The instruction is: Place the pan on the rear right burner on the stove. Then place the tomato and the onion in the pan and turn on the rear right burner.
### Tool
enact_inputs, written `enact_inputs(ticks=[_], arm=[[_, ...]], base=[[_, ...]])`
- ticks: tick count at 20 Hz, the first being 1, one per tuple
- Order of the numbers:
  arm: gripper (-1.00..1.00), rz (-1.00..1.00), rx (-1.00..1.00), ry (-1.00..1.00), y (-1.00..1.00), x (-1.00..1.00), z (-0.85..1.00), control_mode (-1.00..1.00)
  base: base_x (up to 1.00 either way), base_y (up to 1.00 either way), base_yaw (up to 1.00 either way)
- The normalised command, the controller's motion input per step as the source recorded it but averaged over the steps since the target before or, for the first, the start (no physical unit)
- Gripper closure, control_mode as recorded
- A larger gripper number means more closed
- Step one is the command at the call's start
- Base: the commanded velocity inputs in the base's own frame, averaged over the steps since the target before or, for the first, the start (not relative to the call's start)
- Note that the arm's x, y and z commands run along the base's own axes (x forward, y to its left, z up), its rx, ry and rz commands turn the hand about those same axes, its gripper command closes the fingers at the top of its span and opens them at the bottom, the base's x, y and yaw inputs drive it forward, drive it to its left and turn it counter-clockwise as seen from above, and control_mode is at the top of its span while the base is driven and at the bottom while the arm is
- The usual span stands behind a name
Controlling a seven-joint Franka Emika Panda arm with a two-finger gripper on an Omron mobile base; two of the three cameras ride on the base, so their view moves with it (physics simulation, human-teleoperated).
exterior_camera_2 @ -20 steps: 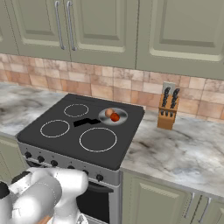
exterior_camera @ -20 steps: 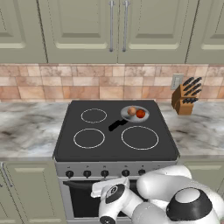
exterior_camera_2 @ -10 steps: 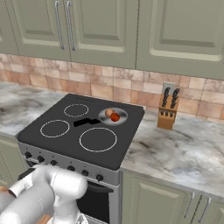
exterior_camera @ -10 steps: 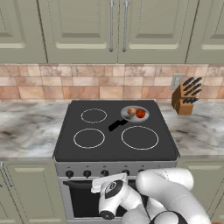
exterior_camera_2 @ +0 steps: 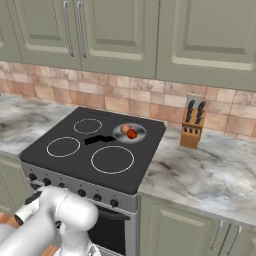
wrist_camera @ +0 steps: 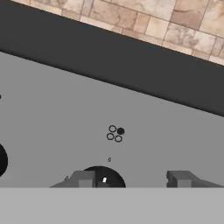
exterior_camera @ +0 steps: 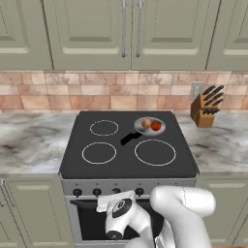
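Hand view, lower centre of frame: tool (wrist_camera: 131, 178) with two grey fingertips standing apart, nothing between them, spread wide and holding nothing. Left fingertip (wrist_camera: 84, 178) overlapping a round black knob (wrist_camera: 101, 177) at the bottom edge; contact not determinable. Just above the knob, on the grey steel front panel (wrist_camera: 52, 113), a four-circle burner diagram (wrist_camera: 115, 134) with the upper right circle filled, so judged the rear right control. Knob thus directly ahead of the tool and slightly toward its left finger; coming move judged to turn on centring both fingers around it before twisting. Left base view, centre: stove (exterior_camera: 128, 167), black glass top, row of knobs along the steel front. Upper right of the glass: pan (exterior_camera: 148, 127) seated on the rear right burner (exterior_camera: 156, 133), black handle pointing toward lower left of frame. Inside the pan: onion (exterior_camera: 146, 123) on the left, tomato (exterior_camera: 156, 126) on the right, side by side. Placement steps judged complete; burner not yet switched. Right of stove on the worktop (exterior_camera: 218, 145): knife block (exterior_camera: 203, 110).
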Motion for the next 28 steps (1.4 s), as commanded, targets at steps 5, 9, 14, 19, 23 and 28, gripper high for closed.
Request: enact_inputs(ticks=[5, 9, 14, 19, 23, 28], arm=[[-1.00, 0.00, 0.00, -0.02, 0.00, 0.26, -0.42, -1.00], [-1.00, 0.00, 0.00, -0.02, 0.00, 0.12, -0.35, -1.00], [1.00, 0.01, 0.00, 0.00, 0.00, 0.24, -0.25, -1.00], [1.00, 0.01, 0.00, 0.00, -0.01, 0.33, -0.21, -1.00], [1.00, 0.04, 0.00, -0.03, -0.19, 0.17, -0.21, -1.00], [1.00, 0.07, 0.02, -0.06, -0.29, 0.09, -0.17, -1.00]], base=[[0.00, 0.00, 0.00], [0.00, 0.00, 0.00], [0.00, 0.00, 0.00], [0.00, 0.00, 0.00], [0.00, 0.00, 0.00], [0.00, 0.00, 0.00]])
